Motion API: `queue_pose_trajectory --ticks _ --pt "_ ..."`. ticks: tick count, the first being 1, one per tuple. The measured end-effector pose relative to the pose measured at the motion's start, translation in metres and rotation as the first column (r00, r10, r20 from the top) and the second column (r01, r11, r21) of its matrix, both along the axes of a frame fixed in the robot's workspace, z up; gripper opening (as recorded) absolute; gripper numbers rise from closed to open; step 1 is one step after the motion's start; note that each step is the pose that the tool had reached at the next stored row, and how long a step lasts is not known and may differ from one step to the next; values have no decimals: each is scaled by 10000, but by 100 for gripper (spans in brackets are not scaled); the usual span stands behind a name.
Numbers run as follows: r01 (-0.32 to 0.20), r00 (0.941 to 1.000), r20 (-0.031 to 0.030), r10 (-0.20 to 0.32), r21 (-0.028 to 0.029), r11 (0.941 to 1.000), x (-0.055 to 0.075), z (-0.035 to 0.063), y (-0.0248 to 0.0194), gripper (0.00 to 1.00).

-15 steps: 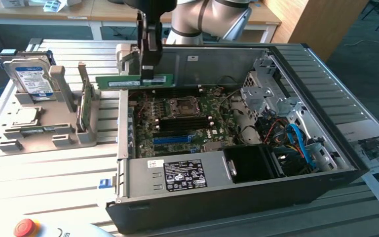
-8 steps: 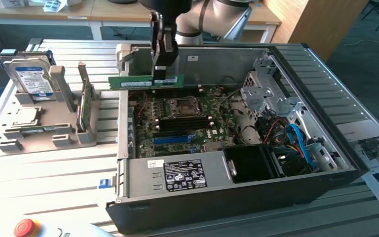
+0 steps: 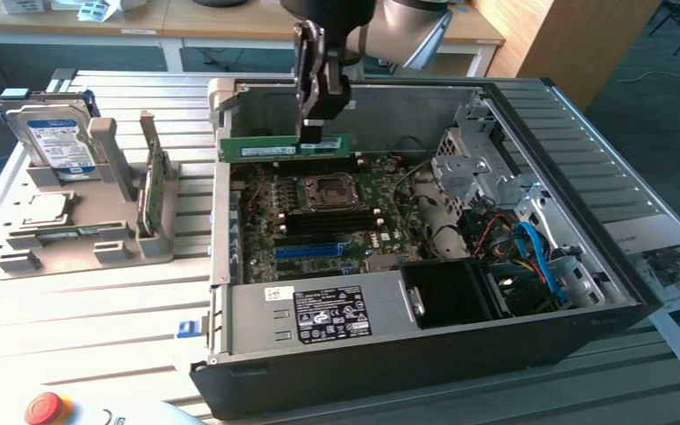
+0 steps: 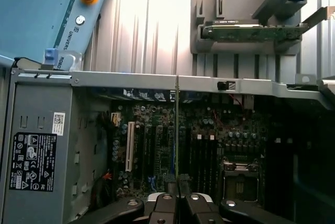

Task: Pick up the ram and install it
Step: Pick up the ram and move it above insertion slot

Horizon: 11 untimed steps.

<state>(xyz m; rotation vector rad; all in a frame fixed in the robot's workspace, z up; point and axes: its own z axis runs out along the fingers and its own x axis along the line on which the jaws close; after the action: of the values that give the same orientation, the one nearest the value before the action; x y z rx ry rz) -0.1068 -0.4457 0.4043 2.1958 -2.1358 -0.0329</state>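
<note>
Silver slats make up the tabletop (image 3: 92,310), and the open black computer case (image 3: 435,363) sits squarely on it. Inside the case, the green motherboard (image 3: 316,221) lies flat on the floor. Outside the case, beside its wall on the exterior view's left, a grey holder (image 3: 106,150) stands with a hard drive (image 3: 63,142) upright in it. Now the ram (image 3: 263,148): it's above the case, held level over the motherboard, close to the case's far wall. My pincer (image 3: 314,133) is clamped narrow on the stick's upper edge. From the wrist I see the stick edge-on between the fingers.
</note>
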Motion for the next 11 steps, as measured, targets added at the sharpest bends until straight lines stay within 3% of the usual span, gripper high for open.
queue_pose_trajectory --ticks 11 --pt "-8 10000 -23 8 0 10000 336 0 -22 12"
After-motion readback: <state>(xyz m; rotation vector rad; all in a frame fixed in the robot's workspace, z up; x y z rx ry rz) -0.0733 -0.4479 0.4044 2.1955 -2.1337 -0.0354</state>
